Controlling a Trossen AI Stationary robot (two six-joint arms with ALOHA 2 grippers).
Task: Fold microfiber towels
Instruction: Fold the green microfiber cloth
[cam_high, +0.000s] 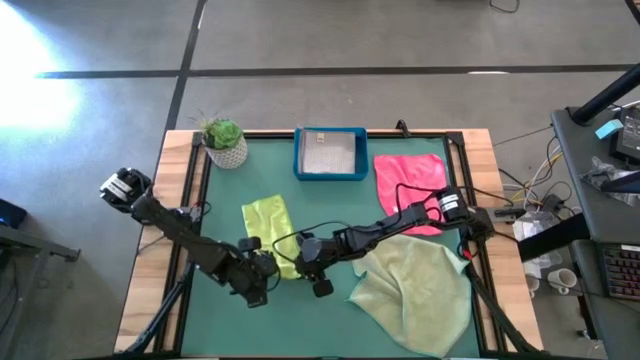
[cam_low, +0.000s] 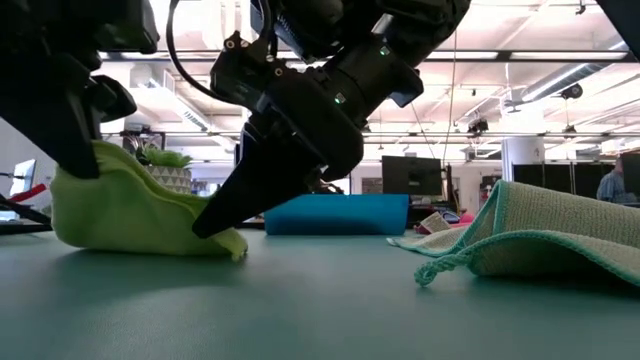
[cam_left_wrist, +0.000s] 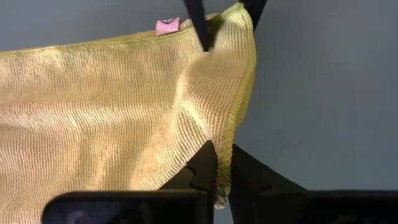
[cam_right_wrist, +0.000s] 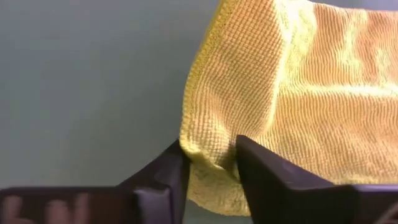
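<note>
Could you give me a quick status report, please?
Left gripper shut on lime towel corner. Right gripper around the other corner. Sage towel alongside, clear.

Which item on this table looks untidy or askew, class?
The large pale sage green microfibre towel lies rumpled at the table's near right corner. The hot pink towel lies flat beside the blue rectangular tray.
</note>
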